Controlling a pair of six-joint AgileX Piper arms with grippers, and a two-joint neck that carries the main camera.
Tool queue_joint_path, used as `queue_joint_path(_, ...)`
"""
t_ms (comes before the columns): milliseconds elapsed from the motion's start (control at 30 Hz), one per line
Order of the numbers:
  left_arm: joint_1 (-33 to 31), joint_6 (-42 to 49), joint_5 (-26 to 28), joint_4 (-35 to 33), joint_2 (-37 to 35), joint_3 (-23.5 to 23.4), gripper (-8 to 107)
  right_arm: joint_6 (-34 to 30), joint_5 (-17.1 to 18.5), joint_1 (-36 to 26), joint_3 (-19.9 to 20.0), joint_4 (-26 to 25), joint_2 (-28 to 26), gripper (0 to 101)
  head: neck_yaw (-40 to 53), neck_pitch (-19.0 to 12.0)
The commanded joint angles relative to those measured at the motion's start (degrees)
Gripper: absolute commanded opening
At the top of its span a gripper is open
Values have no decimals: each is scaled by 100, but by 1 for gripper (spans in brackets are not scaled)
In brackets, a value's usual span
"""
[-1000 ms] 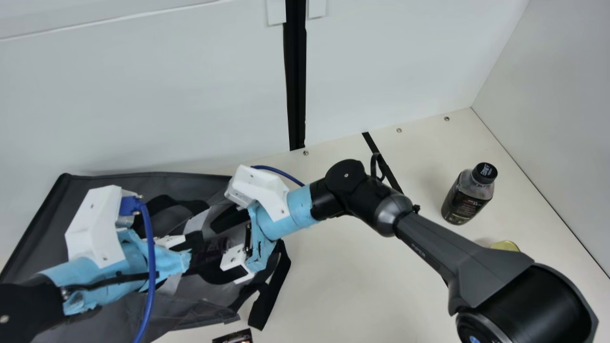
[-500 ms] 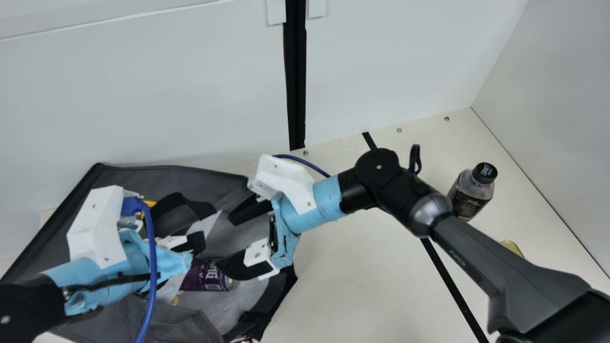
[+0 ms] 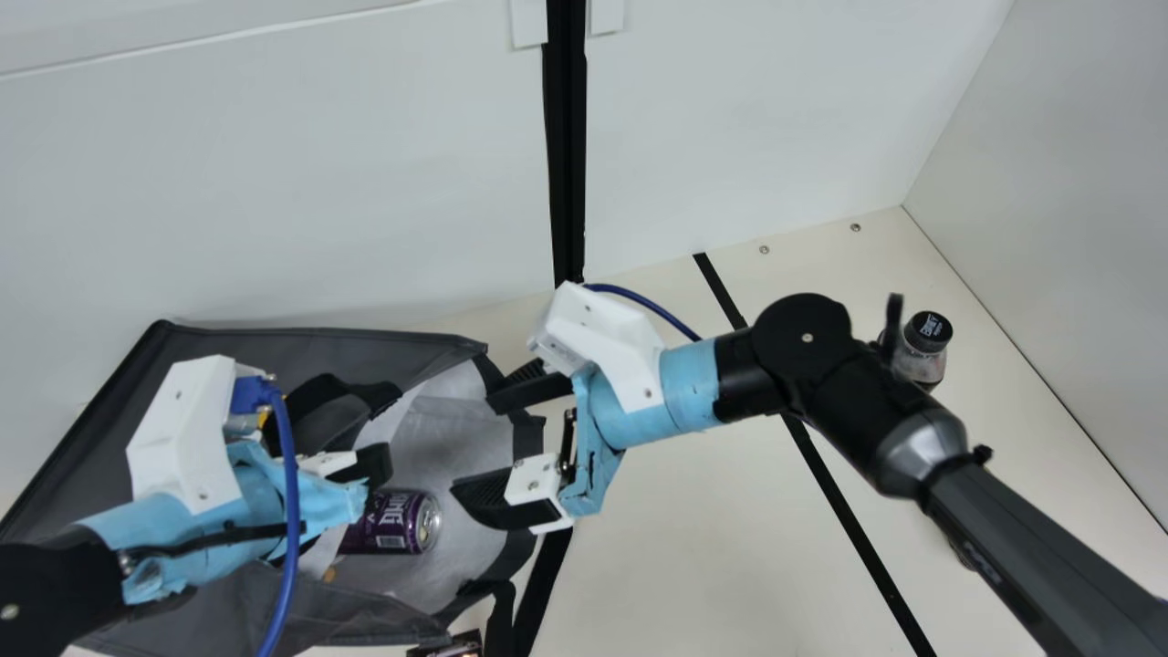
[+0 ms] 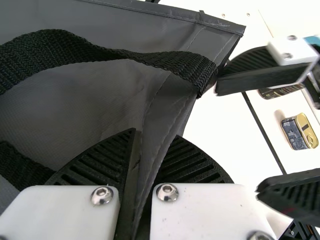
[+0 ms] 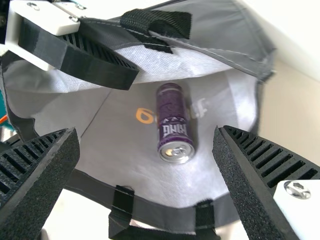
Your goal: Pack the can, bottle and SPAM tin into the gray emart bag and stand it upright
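Observation:
The gray bag [image 3: 255, 351] lies on its side at the left of the main view, mouth facing right. My left gripper [image 3: 360, 465] is at its mouth; in the left wrist view the left gripper [image 4: 156, 142] pinches the bag's edge. Inside rests the purple can [image 3: 392, 523], lying on the pale lining. My right gripper [image 3: 479, 443] is open and holds nothing at the mouth; in the right wrist view the right gripper [image 5: 146, 131] frames the can [image 5: 172, 120]. The bottle [image 3: 923, 351] stands at the far right, partly behind my right arm. The SPAM tin [image 4: 299, 131] sits on the table.
Black straps [image 3: 546, 584] trail from the bag's mouth onto the table [image 3: 675, 538]. A small dark object [image 3: 452, 645] is at the main view's bottom edge, beside the bag. White walls [image 3: 319, 182] rise behind and at the right.
My right gripper has drawn back rightward from the bag, uncovering the can. The bag's mouth has spread wider, and its fabric has shifted. My left arm has hardly moved.

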Motion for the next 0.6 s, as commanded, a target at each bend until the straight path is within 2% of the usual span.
queue_joint_path(0,0,0,0,0,0,0,-8,77,-51,-31,62,-36,-167,95,-14,-130)
queue_joint_path(567,0,0,0,0,0,0,-8,787,-546,-527,301,-923,-1224,95,-14,-130)
